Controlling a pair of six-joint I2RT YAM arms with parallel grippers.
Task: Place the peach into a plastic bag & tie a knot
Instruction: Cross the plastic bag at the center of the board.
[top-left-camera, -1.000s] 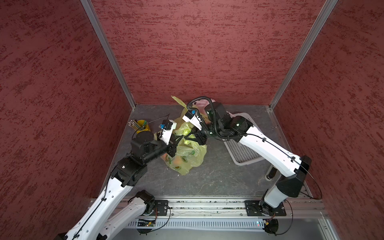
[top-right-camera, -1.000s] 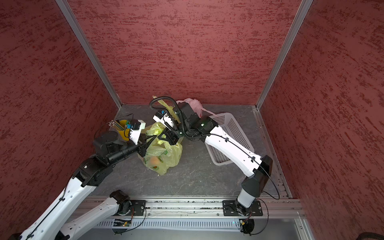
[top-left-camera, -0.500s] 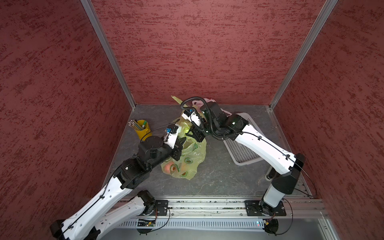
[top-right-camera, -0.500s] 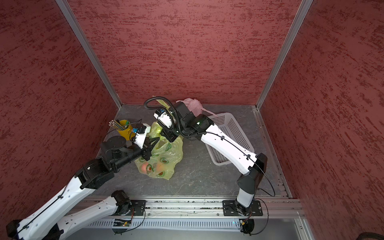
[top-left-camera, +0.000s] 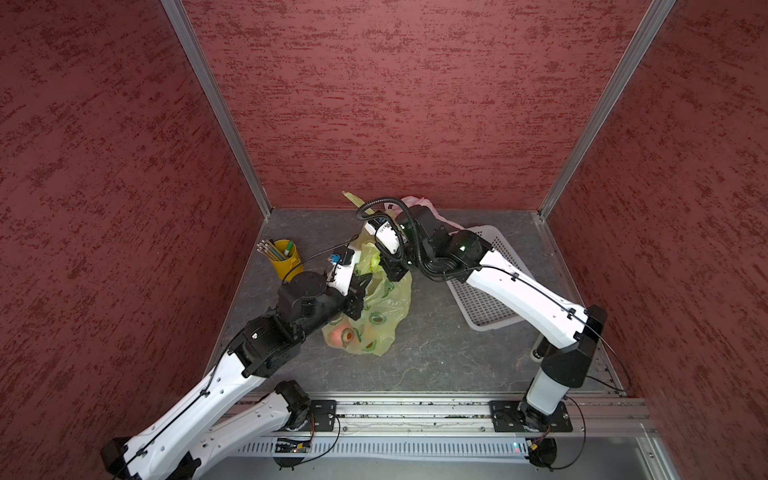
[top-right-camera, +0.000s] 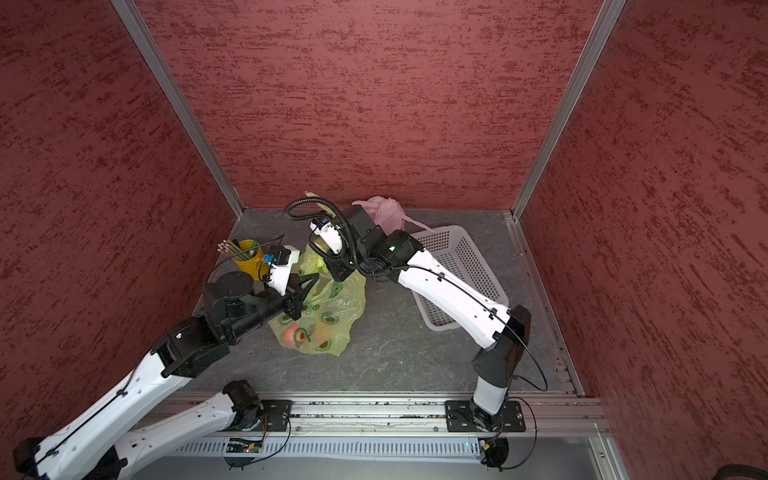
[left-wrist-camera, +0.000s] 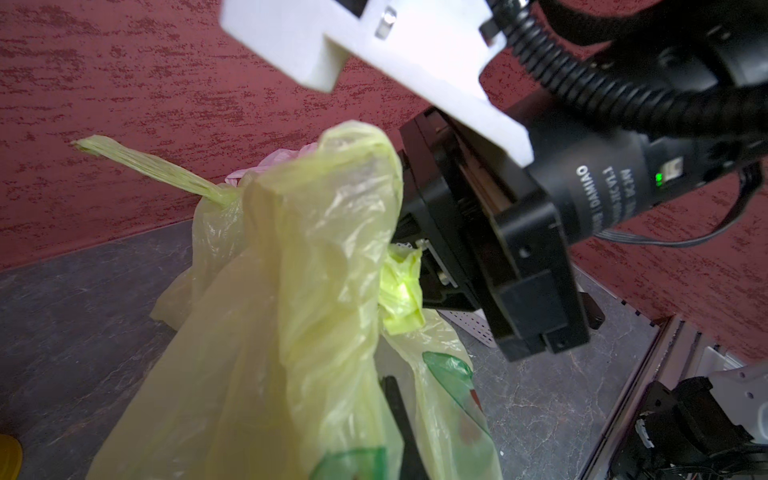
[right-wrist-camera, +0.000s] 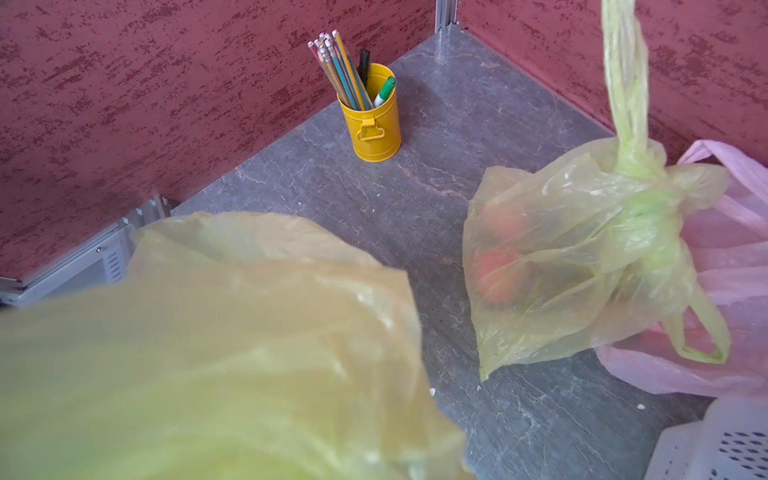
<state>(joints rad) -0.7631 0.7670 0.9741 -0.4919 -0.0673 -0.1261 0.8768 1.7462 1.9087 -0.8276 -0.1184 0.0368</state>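
High over front rail (top-left-camera: 415, 409) in both top views, whole scene shared. Left wrist: tight on yellow bag (left-wrist-camera: 291, 311), facing 1 o'clock. Right wrist: close above it, toward pencil cup (right-wrist-camera: 376, 124), 10 o'clock.

Reaches forward and inward with left arm (top-left-camera: 226, 378), elbow raised; clamps left gripper (top-left-camera: 360, 293) jaws on plastic bag (top-left-camera: 390, 305). Bends right arm (top-left-camera: 519, 299) across, wrist angled down; pinches same bag with right gripper (top-left-camera: 391, 272).
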